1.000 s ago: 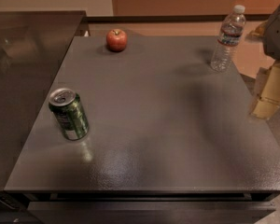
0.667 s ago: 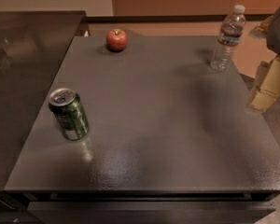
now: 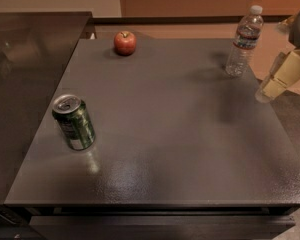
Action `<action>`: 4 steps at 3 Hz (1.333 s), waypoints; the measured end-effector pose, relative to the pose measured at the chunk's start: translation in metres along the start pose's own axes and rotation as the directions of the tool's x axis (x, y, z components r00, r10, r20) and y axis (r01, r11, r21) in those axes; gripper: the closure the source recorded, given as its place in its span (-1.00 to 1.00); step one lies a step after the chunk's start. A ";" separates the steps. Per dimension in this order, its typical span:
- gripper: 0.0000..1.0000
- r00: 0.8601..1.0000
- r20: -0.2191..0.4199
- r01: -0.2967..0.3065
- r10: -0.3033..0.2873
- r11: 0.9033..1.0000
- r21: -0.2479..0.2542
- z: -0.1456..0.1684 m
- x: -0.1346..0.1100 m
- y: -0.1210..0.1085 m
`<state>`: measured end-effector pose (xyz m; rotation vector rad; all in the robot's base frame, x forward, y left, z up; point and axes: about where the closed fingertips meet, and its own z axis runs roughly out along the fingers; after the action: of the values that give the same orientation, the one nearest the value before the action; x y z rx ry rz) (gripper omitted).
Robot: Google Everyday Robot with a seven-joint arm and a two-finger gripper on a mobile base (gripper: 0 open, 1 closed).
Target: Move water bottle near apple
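The water bottle [image 3: 244,41] stands upright at the table's far right corner, clear with a white cap and a dark label band. The apple [image 3: 125,42] sits at the far edge, left of centre, well apart from the bottle. My gripper [image 3: 279,79] hangs at the right edge of the view, just right of and below the bottle, beyond the table's right side. It touches nothing.
A green can [image 3: 74,122] stands upright near the table's left edge. The dark grey table [image 3: 170,134] has a glossy dark counter [image 3: 25,64] adjoining its left side. A wooden wall lies behind.
My gripper has shifted slightly left and farther back toward the bottle. The bottle, apple and can have not moved.
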<state>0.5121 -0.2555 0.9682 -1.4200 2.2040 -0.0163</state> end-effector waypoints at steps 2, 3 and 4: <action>-1.00 0.990 0.093 -0.117 0.109 0.989 0.086 0.029 0.014 -0.068; -1.00 0.976 0.136 -0.187 0.171 0.975 0.116 0.041 0.022 -0.103; -1.00 0.959 0.180 -0.241 0.218 0.964 0.115 0.056 0.026 -0.132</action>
<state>0.6392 -0.3232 0.9459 -1.0461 2.1714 0.0308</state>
